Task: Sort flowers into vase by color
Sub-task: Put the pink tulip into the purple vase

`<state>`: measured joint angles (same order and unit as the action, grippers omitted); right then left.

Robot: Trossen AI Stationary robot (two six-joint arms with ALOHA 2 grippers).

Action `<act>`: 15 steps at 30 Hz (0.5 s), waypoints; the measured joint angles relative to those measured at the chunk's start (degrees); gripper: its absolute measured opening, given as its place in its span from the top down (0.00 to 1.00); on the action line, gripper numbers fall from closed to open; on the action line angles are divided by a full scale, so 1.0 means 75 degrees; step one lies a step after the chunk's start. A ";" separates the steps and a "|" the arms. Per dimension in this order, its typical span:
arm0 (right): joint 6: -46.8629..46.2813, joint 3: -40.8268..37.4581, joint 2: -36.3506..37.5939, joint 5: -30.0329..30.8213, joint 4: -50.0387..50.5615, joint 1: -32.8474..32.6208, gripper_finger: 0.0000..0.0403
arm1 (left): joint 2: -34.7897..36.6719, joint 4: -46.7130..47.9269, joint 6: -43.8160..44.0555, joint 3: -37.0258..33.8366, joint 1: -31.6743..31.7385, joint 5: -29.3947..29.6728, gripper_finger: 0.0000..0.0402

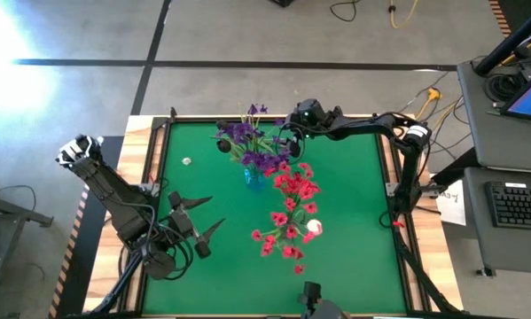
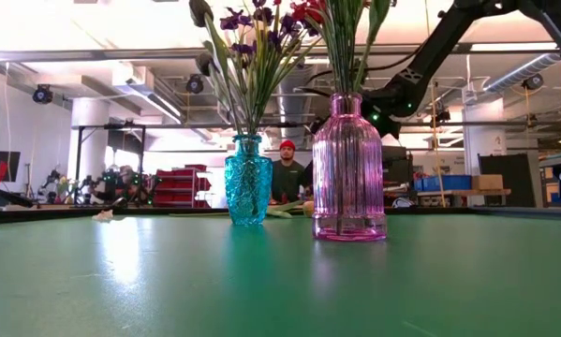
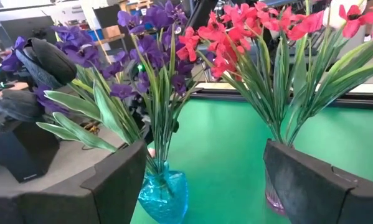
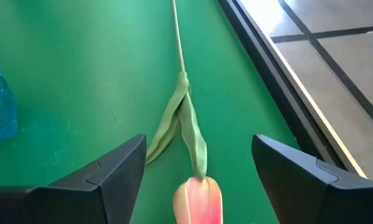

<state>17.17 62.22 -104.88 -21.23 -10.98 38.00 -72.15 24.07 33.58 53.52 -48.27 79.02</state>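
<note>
- Looking straight down, high view only: right tool (image 1: 293,133) reaching to the upper middle of the frame, just beside the purple flowers (image 1: 247,142); left tool (image 1: 201,217) parked at lower left, fingers spread wide, nothing between them.
- Seen only from the right wrist: a tulip (image 4: 197,198) lying flat on the green table (image 4: 80,81), white-pink bud between the two dark fingers (image 4: 105,171) at bottom centre, pale stem running up to the top of the frame, leaves folded along it. Fingers parted on either side of the bud, apart from it, not gripping.
- Shown only at table height: purple flowers standing in a blue vase (image 2: 248,180) left of centre; red flowers (image 2: 308,11) in a pink ribbed vase (image 2: 348,168) just right of it, nearer the camera.
- From the left wrist: both bunches side by side, purple at left, red at right, a white bud among the red at upper right.
- Green cloth over the table, wooden edging, dark rails; a small pale scrap (image 1: 186,161) at upper left of the cloth.
- Beyond the table: a workshop hall with ceiling pipes, red bins, a person in a red cap (image 2: 287,173) between the vases; grey floor, cables and a desk with a keyboard (image 1: 520,204) at right.
</note>
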 joint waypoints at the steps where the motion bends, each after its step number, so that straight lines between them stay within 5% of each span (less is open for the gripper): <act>1: 0.0024 -0.0014 0.0000 0.0000 -0.0003 0.0000 0.30 | -0.0002 0.0018 0.0000 0.0000 0.0000 0.0000 0.24; 15: -0.0005 -0.0080 -0.0769 -0.0014 0.0049 -0.0006 0.33 | -0.0005 0.0054 0.0026 -0.0003 0.0000 -0.0004 0.24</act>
<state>17.13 61.63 -110.65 -21.34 -10.61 37.95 -72.18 24.48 33.78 53.49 -48.27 78.99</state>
